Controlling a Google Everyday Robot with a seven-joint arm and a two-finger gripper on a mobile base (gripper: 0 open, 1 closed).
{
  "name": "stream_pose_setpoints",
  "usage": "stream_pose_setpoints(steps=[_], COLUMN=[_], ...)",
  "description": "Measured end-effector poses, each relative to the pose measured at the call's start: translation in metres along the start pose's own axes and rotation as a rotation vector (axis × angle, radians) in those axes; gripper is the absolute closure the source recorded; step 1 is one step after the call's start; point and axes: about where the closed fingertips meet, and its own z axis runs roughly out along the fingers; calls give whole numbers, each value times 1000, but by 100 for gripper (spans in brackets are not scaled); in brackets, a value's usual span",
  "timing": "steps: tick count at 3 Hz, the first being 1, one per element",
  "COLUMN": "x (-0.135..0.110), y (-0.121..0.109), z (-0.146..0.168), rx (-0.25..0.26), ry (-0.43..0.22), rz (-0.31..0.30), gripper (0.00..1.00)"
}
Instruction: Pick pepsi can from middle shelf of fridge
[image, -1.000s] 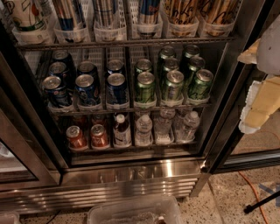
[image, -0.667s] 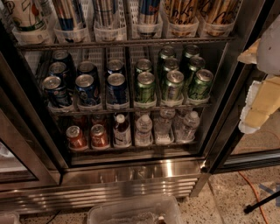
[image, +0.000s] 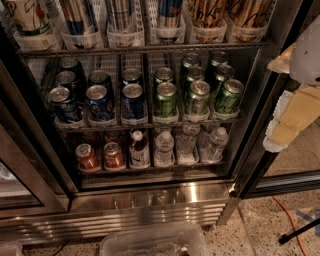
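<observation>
Pepsi can (image: 134, 101), green neighbours (image: 165, 99); tool (image: 278, 97) right

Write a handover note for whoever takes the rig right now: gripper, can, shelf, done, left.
Gripper: at the right edge of the view, outside the fridge, roughly level with the middle shelf, touching no can.
Pepsi can: upright at the front of the third lane from the left, with green cans in the next lane to its right.
Done: nothing picked yet.
Left: reach in, grasp the can, draw it out.
</observation>
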Motion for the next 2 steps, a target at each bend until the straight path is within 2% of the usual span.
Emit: stream_pose_setpoints(steps=[1, 2], x=[-12, -34], y=[10, 23], z=[2, 7], rx=[-10, -32], ry=[-85, -205], rz=[38, 79], gripper=[0, 0])
